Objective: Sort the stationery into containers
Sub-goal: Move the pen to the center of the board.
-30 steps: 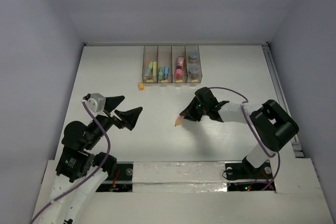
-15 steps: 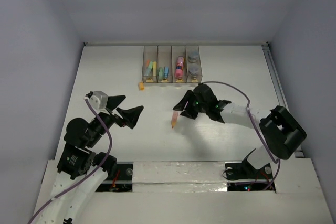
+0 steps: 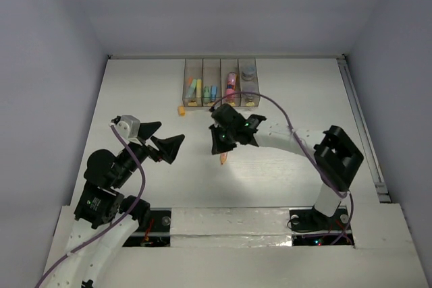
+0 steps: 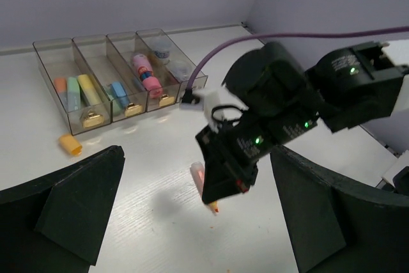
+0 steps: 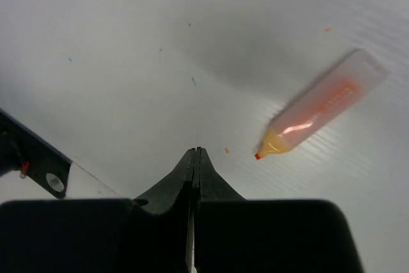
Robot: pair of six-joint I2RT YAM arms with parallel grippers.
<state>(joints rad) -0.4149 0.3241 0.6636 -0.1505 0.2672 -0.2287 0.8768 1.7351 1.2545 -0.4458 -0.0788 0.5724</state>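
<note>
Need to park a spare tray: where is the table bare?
Bare: the far-right stretch beside the four clear brownish bins, and left of the small orange cap. Crowded centre: black right gripper beside the uncapped pink marker.

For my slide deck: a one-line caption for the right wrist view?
Right pincer shut and empty, an uncapped orange marker, blurred, loose beside it against the white table.

Black joints (image 3: 335, 156), white links (image 3: 283, 141), purple cables (image 4: 319, 33), small green lights (image 4: 257, 139).
</note>
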